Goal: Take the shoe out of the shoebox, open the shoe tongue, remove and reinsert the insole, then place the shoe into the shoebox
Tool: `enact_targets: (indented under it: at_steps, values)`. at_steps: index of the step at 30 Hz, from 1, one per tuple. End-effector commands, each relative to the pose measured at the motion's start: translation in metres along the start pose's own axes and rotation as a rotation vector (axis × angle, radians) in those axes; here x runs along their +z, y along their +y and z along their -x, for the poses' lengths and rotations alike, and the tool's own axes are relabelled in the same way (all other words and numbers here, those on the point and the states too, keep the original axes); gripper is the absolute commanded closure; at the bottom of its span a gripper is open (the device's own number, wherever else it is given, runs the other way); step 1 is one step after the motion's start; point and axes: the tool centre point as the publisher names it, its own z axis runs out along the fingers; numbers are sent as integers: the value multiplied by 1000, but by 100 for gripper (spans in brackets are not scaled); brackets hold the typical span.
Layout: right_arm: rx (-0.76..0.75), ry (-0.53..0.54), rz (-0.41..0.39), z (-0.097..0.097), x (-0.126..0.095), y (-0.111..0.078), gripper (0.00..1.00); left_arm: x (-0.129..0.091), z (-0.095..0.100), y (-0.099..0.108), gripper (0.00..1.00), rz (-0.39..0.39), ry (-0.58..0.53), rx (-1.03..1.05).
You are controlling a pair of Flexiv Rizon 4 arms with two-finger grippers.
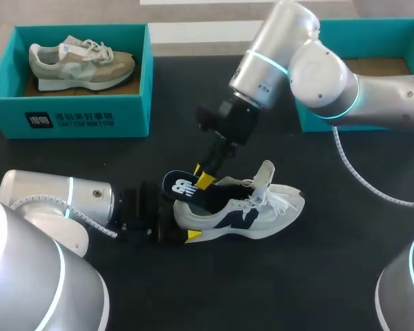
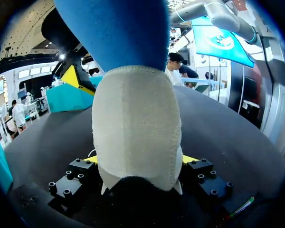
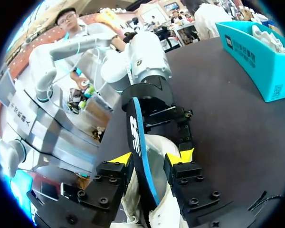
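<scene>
The shoe [image 1: 245,214] stands on its sole mid-table [image 1: 345,276], out of the shoebox [image 1: 386,31] at the far right, so that we can work on the insole [image 1: 183,187], which rises half out of the heel opening. Our left gripper [image 2: 140,159] clamps the heel from both sides, we judge to steady it. Our right gripper [image 3: 151,157] straddles the insole with its fingers [image 3: 122,159] parted. One touches it and a gap shows at the other.
</scene>
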Motion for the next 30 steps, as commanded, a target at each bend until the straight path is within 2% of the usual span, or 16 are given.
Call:
enact_targets:
  at_steps: [1, 9, 17, 19, 20, 22, 28, 30]
  values:
    - [-8, 6, 1, 0, 5, 3, 60, 0, -1, 1, 100, 3, 0, 0]
    - [-25, 36, 4, -8, 12, 6, 60, 0, -1, 1, 100, 3, 0, 0]
    - [-43, 71, 5, -6, 21, 6, 67, 0, -1, 1, 100, 3, 0, 0]
    - [-43, 76, 4, -6, 22, 5, 73, 0, -1, 1, 100, 3, 0, 0]
    - [-43, 77, 3, -6, 22, 5, 79, 0, -1, 1, 100, 3, 0, 0]
    - [-45, 81, 0, -6, 22, 5, 100, 0, -1, 1, 100, 3, 0, 0]
    - [-53, 93, -16, -11, 19, 9, 100, 0, -1, 1, 100, 3, 0, 0]
    - [-58, 60, -2, -16, 11, 14, 100, 0, -1, 1, 100, 3, 0, 0]
